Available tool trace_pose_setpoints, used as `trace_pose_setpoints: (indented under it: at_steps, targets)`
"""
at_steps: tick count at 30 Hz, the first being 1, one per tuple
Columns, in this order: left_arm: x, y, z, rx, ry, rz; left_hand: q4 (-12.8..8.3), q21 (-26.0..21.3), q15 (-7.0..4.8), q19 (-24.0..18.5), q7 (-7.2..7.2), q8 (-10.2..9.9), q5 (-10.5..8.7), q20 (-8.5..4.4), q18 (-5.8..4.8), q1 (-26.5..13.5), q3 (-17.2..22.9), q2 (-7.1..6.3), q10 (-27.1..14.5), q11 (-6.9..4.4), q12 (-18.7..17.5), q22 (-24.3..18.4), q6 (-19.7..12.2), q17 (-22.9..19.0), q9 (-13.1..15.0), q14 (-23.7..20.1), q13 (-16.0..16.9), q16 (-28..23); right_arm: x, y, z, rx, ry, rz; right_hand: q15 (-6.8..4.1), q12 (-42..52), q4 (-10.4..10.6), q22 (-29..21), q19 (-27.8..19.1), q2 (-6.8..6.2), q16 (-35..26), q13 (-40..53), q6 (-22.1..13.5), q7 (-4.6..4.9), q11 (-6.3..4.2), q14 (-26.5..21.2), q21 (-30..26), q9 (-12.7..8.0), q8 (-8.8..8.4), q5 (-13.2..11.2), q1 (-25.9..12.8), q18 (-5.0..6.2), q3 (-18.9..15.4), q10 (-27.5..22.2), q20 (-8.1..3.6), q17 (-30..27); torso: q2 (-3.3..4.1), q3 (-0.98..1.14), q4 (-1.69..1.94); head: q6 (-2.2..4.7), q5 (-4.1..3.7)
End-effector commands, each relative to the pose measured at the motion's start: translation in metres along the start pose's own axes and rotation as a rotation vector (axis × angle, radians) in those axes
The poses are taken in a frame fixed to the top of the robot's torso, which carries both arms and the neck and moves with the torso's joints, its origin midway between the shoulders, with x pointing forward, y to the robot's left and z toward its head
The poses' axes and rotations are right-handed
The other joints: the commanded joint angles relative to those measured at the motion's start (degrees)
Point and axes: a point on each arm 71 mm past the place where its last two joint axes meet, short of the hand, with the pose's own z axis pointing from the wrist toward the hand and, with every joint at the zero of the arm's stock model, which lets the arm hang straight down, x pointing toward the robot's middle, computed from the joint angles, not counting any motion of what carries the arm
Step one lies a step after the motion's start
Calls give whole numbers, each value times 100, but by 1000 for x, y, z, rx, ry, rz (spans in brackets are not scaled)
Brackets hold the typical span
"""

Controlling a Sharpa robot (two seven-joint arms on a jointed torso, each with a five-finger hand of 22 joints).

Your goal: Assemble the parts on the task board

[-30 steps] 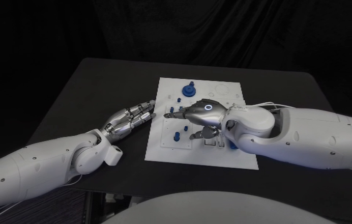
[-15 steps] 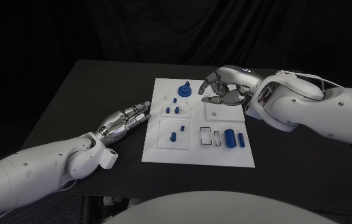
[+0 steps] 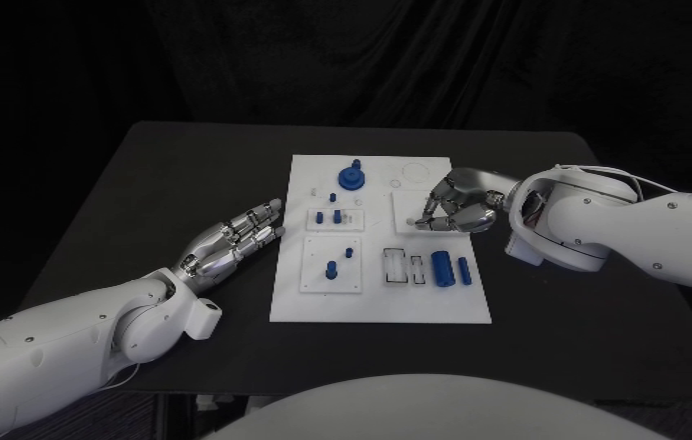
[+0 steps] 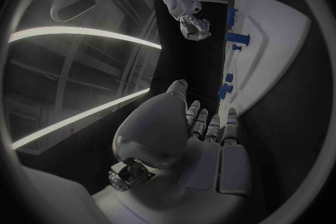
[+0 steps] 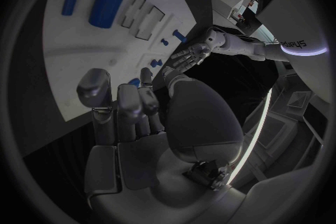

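Right hand [image 3: 459,206] moved higher — fingers curled over task board [image 3: 381,300].

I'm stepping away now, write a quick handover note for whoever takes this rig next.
Left hand: holds nothing, fingers stretched out, held above the table beside the task board's left edge.
Right hand: fingers curled in over the board's right side; whether it holds a part cannot be told.
Parts: round knobbed piece stands at the far end, small pegs and a taller peg stand in the left-hand plates, two blue cylinders lie near the right edge.
Left: the cylinders are not yet seated, and the slots beside them look vacant.
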Motion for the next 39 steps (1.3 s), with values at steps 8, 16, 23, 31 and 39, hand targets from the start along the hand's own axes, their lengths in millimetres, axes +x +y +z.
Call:
trace_pose_setpoints:
  at_steps: [8,16,23,31,39]
  targets:
    - [1,-6,1,85,-7,-1,47,19,11,14,-737,-108,6,-20,11,-66,46,-18,-30,47,-11,-44,-828,-11,-88,-4,0,-13,9,-15,-13,197,-24,-202,-236,910,11,1213,756,38,1173,2963,-186,-266,-259,681,2231,808,1324,-67,-774,-443,-282,1976,-237,1962,5,18,19,-1,-260]
    - [1,-5,0,83,-6,-3,51,20,6,17,-872,-106,8,-13,16,-66,61,-16,-13,36,0,-64,-830,-12,-87,-7,3,-14,17,-15,-19,258,-15,-295,-263,910,16,1242,781,3,1257,2963,-202,-299,-291,706,2381,915,1460,-98,-922,-466,-269,1976,-265,2104,4,10,3,-1,-274]
    - [0,-5,0,78,-4,-5,70,17,-11,9,-503,-84,26,18,65,-71,80,-23,3,110,9,-100,-695,-13,-67,-9,5,-15,28,-19,-22,305,23,-313,-279,910,22,1236,770,-29,1251,2963,-164,-321,-310,698,2390,955,1486,-270,-1208,-462,-297,1976,-280,2079,4,9,7,-1,-271]
    - [0,-5,1,73,-1,-7,69,17,-16,7,-361,-69,23,27,83,-66,92,-22,9,142,15,-110,-606,-13,-55,-10,6,-16,36,-19,-23,319,32,-325,-283,910,28,1232,756,-138,1248,2963,-136,-326,-315,694,2403,974,1454,-626,-1577,-460,-310,1976,-285,2067,1,11,29,-1,-307]
    - [1,-4,1,70,3,-10,58,21,-5,9,-237,-41,22,45,92,-58,111,-25,15,155,26,-120,-452,-10,-36,-3,8,-12,44,-18,-21,315,53,-330,-301,910,26,1230,744,-83,1250,2963,-17,-348,-334,692,2425,1002,1373,-1061,-2347,-459,-352,1976,-300,2062,-4,9,8,-1,-265]
